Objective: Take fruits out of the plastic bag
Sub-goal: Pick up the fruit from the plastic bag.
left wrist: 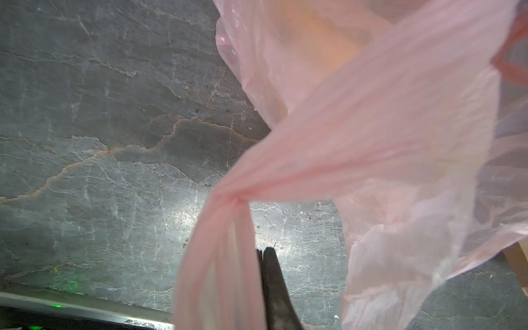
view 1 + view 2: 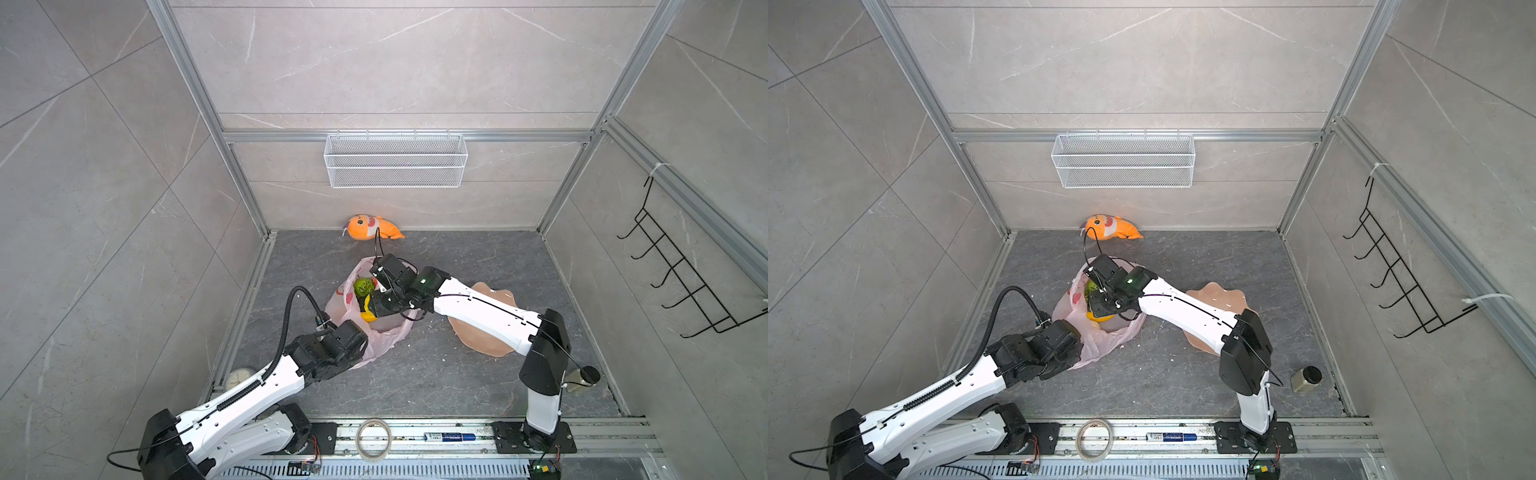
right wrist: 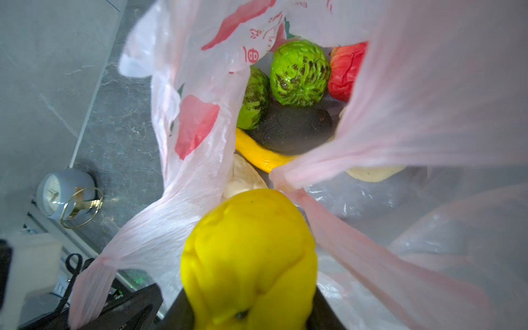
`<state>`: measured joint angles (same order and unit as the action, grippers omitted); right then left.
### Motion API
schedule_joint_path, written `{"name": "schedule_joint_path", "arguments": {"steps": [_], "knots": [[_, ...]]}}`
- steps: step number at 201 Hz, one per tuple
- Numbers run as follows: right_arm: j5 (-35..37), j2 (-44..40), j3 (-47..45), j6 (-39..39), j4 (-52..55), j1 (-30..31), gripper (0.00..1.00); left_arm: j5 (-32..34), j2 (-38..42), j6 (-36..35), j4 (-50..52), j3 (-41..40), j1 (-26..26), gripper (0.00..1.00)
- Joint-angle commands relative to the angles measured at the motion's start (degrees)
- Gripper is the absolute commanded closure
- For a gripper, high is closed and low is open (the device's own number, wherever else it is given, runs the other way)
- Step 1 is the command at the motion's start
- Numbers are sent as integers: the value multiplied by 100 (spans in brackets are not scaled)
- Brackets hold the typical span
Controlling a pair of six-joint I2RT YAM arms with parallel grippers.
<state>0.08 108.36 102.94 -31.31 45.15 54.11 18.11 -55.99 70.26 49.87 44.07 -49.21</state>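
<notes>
Two grips: both were loaded when I checked the feeds; each carried its own risk.
Left gripper (image 1: 264,253): jaws pressed together, with a handle of the plastic bag (image 2: 388,336) pulled taut past them; I judged it pinched there; if that thin film slid free, the mouth could fall shut over the fruits.
Bag: it lay on the dark table between the arms, mouth held open; a hard lift by either arm could have dragged it along or torn it.
Fruits inside: banana (image 3: 257,154), beige piece (image 3: 243,180), green bumpy ball (image 3: 300,74), dark avocado (image 3: 291,131) and red piece (image 3: 345,71) sat heaped together; a tug on the film might have rolled them deeper.
Right gripper (image 3: 248,308): inside the mouth, closed partway round the yellow lumpy fruit (image 3: 248,257); I could not see how deep the pads sat; that rounded shape might have squirted out.
Handle strand (image 3: 328,223): it ran just beside the held fruit; I feared it would snag on the way up.
Peach plate (image 2: 478,336): it lay partly under the right arm; a low swing could have knocked it.
</notes>
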Motion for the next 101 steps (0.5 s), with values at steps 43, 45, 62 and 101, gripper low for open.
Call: {"name": "schedule_joint_path", "arguments": {"steps": [43,45,62,101], "knots": [[-276,-1272,68,546,1038,-35,71,640,-158,-312,146,803,-10,100],[-266,-1301,66,551,1064,-48,71,648,-169,-322,140,828,-10,100],[-199,-1582,21,564,1223,-170,71,694,-274,-441,87,976,5,100],[119,-2276,-268,668,1374,-754,71,652,-503,-579,-32,1116,17,100]]}}
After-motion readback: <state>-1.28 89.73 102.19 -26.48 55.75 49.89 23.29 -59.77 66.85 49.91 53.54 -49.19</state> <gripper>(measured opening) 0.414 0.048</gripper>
